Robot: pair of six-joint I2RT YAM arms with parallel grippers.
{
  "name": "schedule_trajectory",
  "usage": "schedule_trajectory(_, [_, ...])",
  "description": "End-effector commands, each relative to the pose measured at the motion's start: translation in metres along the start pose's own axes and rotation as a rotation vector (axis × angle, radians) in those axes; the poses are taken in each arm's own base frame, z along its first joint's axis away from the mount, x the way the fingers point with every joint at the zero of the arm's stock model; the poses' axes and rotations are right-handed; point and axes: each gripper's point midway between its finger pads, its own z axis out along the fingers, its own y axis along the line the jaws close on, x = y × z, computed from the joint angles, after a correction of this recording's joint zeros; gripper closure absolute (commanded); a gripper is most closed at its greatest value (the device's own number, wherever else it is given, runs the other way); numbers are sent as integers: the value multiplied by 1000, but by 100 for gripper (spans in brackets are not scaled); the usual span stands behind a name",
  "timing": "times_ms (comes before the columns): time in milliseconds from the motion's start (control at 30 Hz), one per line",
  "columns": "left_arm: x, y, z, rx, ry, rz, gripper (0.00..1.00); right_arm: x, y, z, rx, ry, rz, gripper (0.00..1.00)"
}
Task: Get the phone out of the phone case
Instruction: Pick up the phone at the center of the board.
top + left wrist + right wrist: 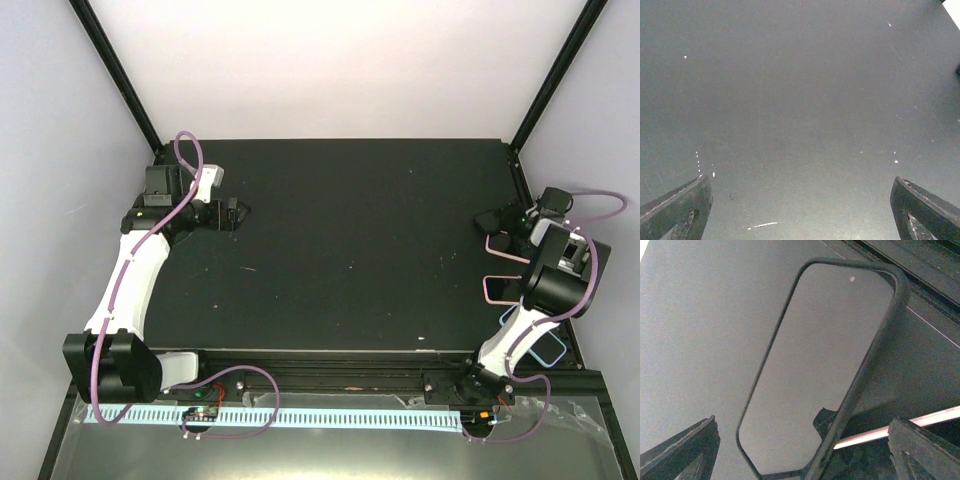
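Lying under the wide-open, empty right gripper (804, 421), phone (820, 355): probably stiff, light, glass-slick; grip the phone case (879, 347) rim along its long edges; left gripper (801, 181) also wide open, empty.

Evenly lit top view; wrist views dimmer, phone (825, 365) screen showing pale glare.

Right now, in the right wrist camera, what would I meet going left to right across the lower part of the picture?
One end effector finger → the phone → the other end effector finger.
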Motion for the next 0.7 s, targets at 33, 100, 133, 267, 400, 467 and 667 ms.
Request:
schedule_trajectory(33, [-21,-9,-5,33,-55,51,1,-13,3,6,-33,-27,44,7])
schedule_trajectory(100, [-20,-9,-4,35,-54,50,1,-13,3,9,-34,-26,50,7])
schedule_trajectory(133, [-20,-9,-4,35,-53,49,1,-15,4,10,-37,-28,50,7])
schedule_trajectory(267, [-20,-8,-3,34,-50,48,1,-18,4,17,-42,-24,63,8])
schedule_trajectory(400, [-19,-7,-1,33,-44,47,1,-23,7,22,-59,-24,69,10])
schedule_trajectory(467, [-18,-5,0,28,-40,45,1,-25,9,24,-68,-19,72,11])
schedule_trajectory(667, [-19,-5,1,25,-41,45,1,-23,15,33,-114,2,91,19])
